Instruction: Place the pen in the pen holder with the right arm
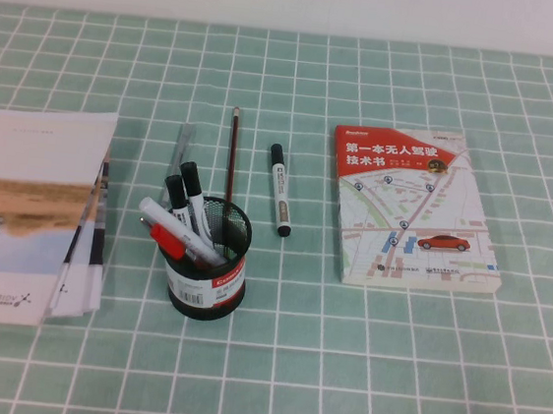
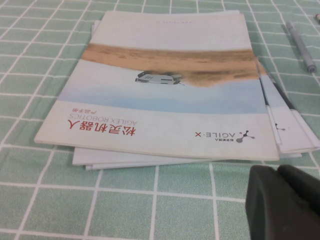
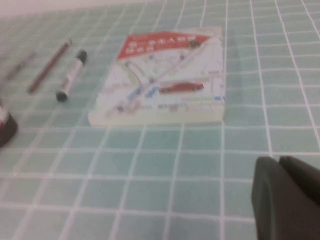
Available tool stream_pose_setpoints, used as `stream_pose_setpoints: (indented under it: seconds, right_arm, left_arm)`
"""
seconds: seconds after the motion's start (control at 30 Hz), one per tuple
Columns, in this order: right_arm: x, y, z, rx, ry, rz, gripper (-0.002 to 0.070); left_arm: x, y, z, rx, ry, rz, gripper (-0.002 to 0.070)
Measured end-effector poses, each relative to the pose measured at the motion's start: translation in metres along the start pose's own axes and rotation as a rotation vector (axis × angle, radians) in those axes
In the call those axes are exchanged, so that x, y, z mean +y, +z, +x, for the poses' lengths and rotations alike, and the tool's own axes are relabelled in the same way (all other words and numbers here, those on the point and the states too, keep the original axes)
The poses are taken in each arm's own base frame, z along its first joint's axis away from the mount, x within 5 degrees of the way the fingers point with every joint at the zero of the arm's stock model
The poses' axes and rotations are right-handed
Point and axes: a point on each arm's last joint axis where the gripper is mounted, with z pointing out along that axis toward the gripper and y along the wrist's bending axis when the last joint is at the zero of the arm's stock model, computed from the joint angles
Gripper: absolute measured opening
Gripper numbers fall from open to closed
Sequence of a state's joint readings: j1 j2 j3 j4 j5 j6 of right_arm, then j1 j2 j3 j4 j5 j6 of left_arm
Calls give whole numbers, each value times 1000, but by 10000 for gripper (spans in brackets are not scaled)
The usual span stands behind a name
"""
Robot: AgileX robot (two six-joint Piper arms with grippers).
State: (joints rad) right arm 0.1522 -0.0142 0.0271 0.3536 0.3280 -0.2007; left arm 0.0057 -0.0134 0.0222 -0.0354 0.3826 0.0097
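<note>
The pen (image 1: 279,189) lies flat on the green checked cloth, black cap pointing away, between the pen holder and a book. It also shows in the right wrist view (image 3: 71,75). The black mesh pen holder (image 1: 210,259) stands upright to its front left, holding two black-capped markers and a white-and-red marker; only its edge (image 3: 5,127) shows in the right wrist view. Neither arm shows in the high view. My right gripper (image 3: 279,160) is shut and empty, low over the cloth on the near side of the book. My left gripper (image 2: 277,169) is shut and empty, by the brochures.
A book with a red-and-white map cover (image 1: 415,207) lies right of the pen. A thin dark-red pencil (image 1: 232,153) and a grey pen (image 1: 181,153) lie left of it. A stack of brochures (image 1: 29,211) covers the left side.
</note>
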Motion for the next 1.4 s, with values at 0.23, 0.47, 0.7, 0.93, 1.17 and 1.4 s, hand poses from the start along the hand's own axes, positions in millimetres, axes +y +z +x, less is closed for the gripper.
stream_pose_setpoints:
  seconds: [0.23, 0.47, 0.7, 0.93, 1.17, 1.4]
  right_arm:
    - [1, -1, -12, -131, 198, -29, -19]
    - [2, -2, -17, -185, 346, -50, -19]
    - [3, -3, -21, -198, 452, -78, -19]
    - [20, 4, -67, -3, 467, -139, -19]
    - [33, 51, -119, 345, 375, -154, -19]
    - [36, 133, -154, 628, 291, -151, -19]
  left_arm:
    - [0, 0, 0, 0, 0, 0, -4]
    - [0, 0, 0, 0, 0, 0, -4]
    - [0, 0, 0, 0, 0, 0, -4]
    - [0, 0, 0, 0, 0, 0, -4]
    - [0, 0, 0, 0, 0, 0, -4]
    - [0, 0, 0, 0, 0, 0, -4]
